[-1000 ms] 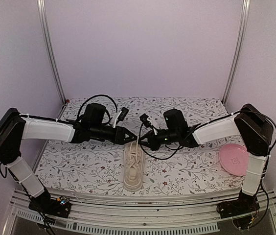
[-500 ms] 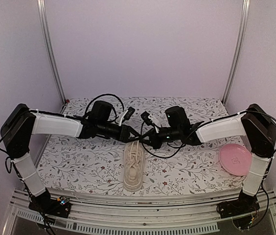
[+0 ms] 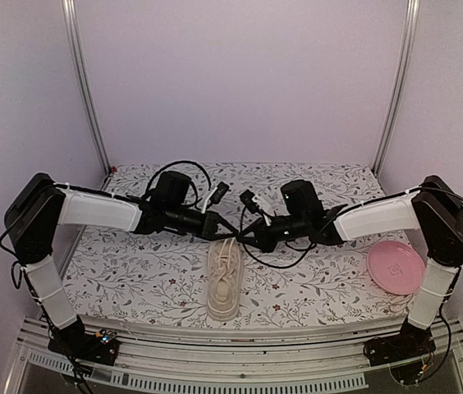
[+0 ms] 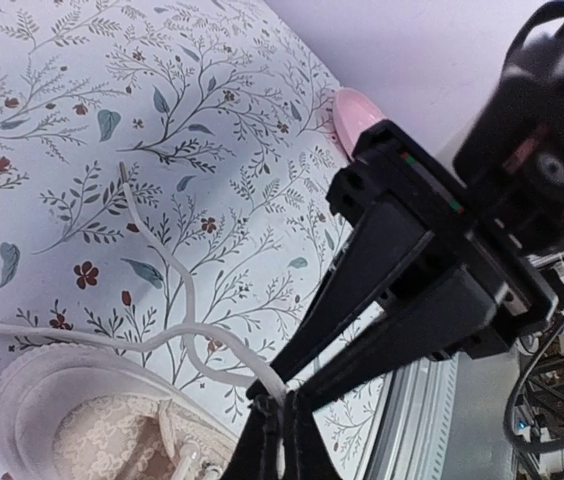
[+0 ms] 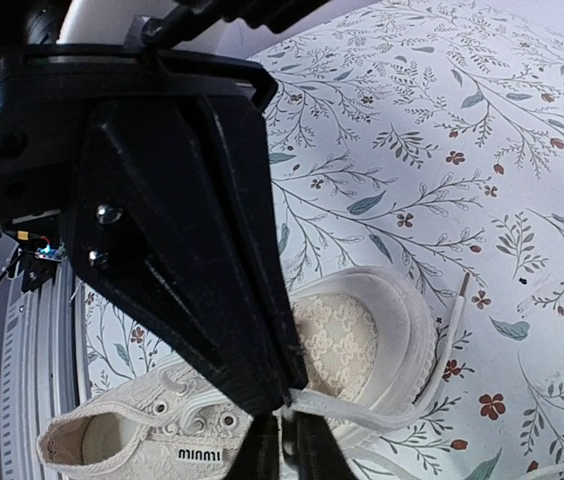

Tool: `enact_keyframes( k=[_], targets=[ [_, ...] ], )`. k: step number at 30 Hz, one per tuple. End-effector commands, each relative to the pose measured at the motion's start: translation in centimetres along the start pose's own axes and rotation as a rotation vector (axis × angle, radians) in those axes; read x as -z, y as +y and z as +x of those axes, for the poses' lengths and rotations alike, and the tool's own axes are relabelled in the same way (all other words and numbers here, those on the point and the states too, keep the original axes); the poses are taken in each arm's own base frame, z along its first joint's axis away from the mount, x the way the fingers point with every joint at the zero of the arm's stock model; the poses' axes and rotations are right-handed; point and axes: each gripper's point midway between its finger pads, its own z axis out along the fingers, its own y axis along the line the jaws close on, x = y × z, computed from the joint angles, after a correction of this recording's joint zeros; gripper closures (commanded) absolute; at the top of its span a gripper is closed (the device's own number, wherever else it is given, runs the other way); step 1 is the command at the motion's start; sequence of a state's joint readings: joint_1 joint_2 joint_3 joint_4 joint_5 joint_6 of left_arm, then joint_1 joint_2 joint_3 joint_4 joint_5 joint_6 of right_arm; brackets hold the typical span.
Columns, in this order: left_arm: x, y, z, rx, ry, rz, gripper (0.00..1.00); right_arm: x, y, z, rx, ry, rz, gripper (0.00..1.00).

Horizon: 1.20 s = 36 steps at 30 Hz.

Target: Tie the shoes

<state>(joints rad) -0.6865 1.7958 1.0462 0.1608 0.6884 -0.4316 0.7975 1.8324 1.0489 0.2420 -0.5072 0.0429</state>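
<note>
The cream sneaker (image 3: pixel 223 281) lies lengthwise at the table's front middle, also seen in the left wrist view (image 4: pixel 82 430) and the right wrist view (image 5: pixel 362 330). My two grippers meet tip to tip just above its far end. The left gripper (image 3: pixel 226 232) (image 4: pixel 284 425) is shut on a white lace (image 4: pixel 187 300), which shows as a pale strip between its fingers. The right gripper (image 3: pixel 245 235) (image 5: pixel 287 440) is starting to open around the same lace (image 5: pixel 387 412) at nearly the same spot. The lace's free end lies on the cloth (image 4: pixel 123 172).
A round pink plate (image 3: pixel 396 268) sits at the table's right edge, beside the right arm's elbow. Black cables loop behind both wrists (image 3: pixel 178 168). Flowered cloth (image 3: pixel 133 279) covers the table, with metal rails along the front edge.
The left gripper has moved right to meet the right gripper and has shut on the lace. The right gripper has hardly moved.
</note>
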Motion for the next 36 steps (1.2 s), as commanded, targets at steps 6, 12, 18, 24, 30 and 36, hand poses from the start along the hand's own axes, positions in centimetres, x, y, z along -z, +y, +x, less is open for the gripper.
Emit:
enact_keyframes(
  k=[6, 12, 18, 24, 30, 36],
  targets=[
    [1.6, -1.7, -0.2, -0.010, -0.081, 0.026, 1.00, 2.2, 0.2, 1.1, -0.002, -0.058, -0.010, 0.56],
    [2.0, -1.4, 0.6, 0.014, -0.086, 0.010, 1.00, 0.9, -2.0, 3.2, -0.015, -0.050, 0.040, 0.41],
    [2.0, -1.3, 0.8, 0.029, -0.086, 0.010, 1.00, 0.1, -4.9, 4.6, 0.040, -0.019, 0.170, 0.27],
    [2.0, -1.3, 0.7, 0.034, -0.084, 0.011, 1.00, -0.8, -6.8, 5.2, 0.093, 0.025, 0.243, 0.27],
    [1.9, -1.2, 0.9, 0.039, -0.075, 0.009, 1.00, -2.0, -8.1, 6.0, 0.130, 0.085, 0.271, 0.31],
    [2.1, -1.0, 0.7, 0.040, -0.087, -0.013, 1.00, -1.9, -8.1, 6.8, 0.136, 0.122, 0.268, 0.71]
  ],
)
